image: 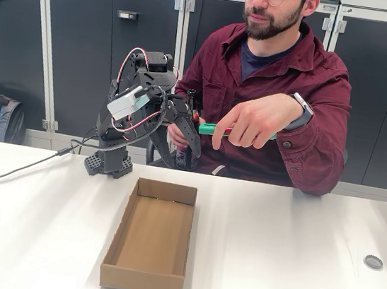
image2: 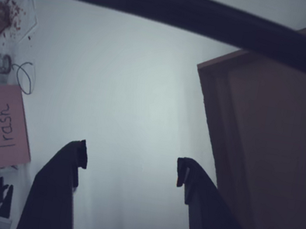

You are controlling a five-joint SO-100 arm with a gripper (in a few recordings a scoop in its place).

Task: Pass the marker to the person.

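The marker point(image: 208, 128) is level in the person's hand point(image: 253, 122), its green end sticking out to the left in the fixed view. The person point(image: 275, 70) sits behind the table, with the other hand low behind my arm. My gripper point(image: 191, 138) hangs just left of and below the marker's green end, raised above the table's far edge. In the wrist view my gripper point(image2: 130, 167) is open, its two dark fingers point(image2: 70, 165) apart with only the white table between them.
An open cardboard box point(image: 150, 242) lies on the white table point(image: 293, 257) in front of my base, and its edge point(image2: 275, 160) is at the right of the wrist view. A pink "Trash" label point(image2: 5, 127) sits at the left. A cable point(image: 11, 174) runs off left.
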